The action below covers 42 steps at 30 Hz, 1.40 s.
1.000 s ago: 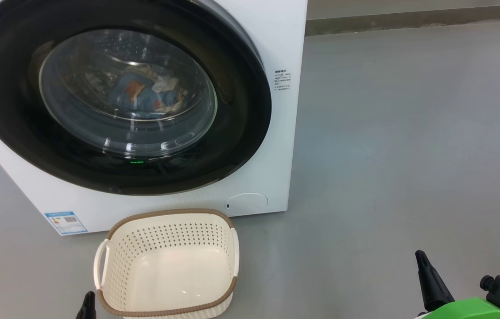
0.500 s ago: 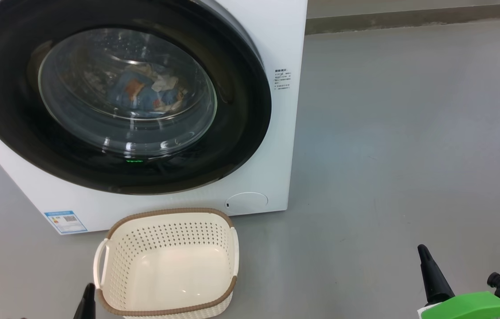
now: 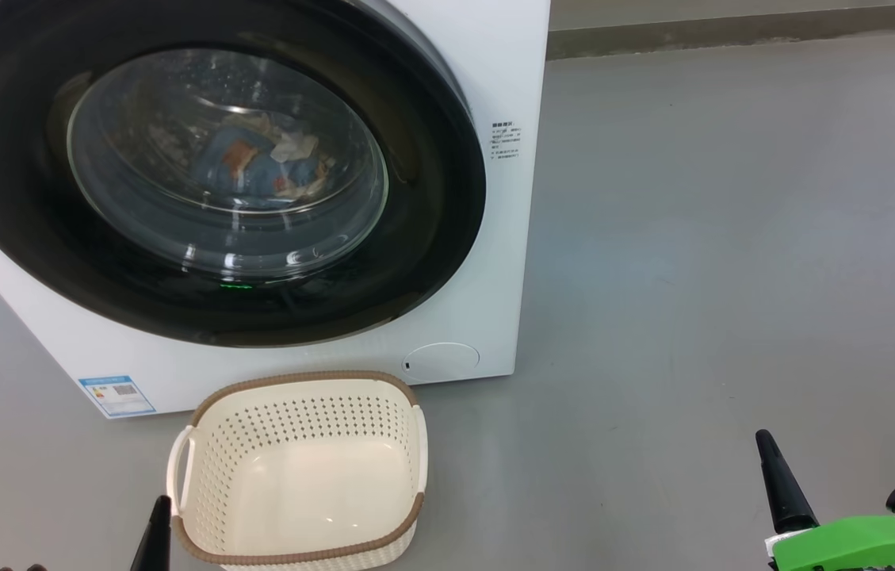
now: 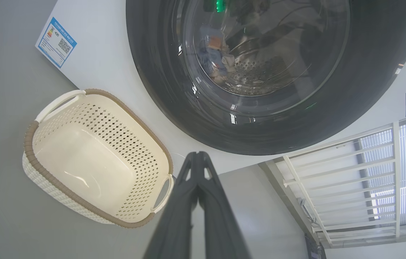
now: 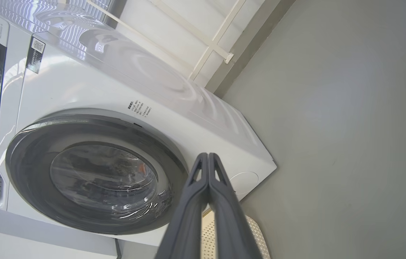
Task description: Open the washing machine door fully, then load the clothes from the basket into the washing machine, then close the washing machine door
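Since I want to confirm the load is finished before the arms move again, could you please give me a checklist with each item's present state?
1. The washing machine door lies closed against the front: ok.
2. Whether it has fully clicked shut: cannot tell.
3. The clothes are inside, behind the door glass: ok.
4. The basket is empty: ok.
5. The left gripper is shut and holds nothing: ok.
6. The right gripper is shut, holds nothing and is clear of the door: ok.

The washing machine door (image 3: 177,230), black-rimmed with a glass bowl, is shut flush on the white washing machine (image 3: 487,71). The clothes (image 3: 257,162), a blue-and-orange bundle, lie in the drum behind the glass. The basket (image 3: 312,416) stands upright and empty just before the machine.
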{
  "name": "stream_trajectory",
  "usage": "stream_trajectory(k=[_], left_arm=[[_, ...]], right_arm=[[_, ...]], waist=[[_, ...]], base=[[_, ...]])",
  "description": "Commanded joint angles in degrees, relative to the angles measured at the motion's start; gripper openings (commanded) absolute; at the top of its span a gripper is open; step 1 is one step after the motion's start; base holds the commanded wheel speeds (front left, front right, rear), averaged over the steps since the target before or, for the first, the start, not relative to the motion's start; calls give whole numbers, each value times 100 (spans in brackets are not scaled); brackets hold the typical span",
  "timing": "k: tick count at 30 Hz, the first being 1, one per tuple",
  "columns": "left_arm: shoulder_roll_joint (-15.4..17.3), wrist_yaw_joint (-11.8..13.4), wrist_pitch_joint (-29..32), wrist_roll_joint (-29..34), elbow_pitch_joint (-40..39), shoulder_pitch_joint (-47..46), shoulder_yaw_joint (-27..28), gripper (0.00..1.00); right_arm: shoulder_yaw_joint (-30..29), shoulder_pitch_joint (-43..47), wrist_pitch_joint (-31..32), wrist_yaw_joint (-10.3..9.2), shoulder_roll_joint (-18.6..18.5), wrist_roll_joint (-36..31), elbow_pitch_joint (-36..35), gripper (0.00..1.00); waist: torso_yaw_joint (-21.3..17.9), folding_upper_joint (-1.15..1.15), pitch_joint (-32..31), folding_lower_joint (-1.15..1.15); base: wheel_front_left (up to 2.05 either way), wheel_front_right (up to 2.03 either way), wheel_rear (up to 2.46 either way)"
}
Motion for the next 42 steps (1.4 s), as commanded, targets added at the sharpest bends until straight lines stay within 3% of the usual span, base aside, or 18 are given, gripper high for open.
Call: stream_trajectory(k=[1, 42], left_arm=[[51, -13, 42, -192, -107, -295, 166, 0], [-53, -16, 717, -2478, -64, -745, 439, 0]], right_arm=[[78, -248, 48, -20, -33, 237, -148, 0], [-44, -461, 725, -31, -32, 3003, -155, 0]], waist=[[0, 0, 2, 0], [-3, 0, 51, 0]], base=[[0, 0, 0], [0, 0, 0]])
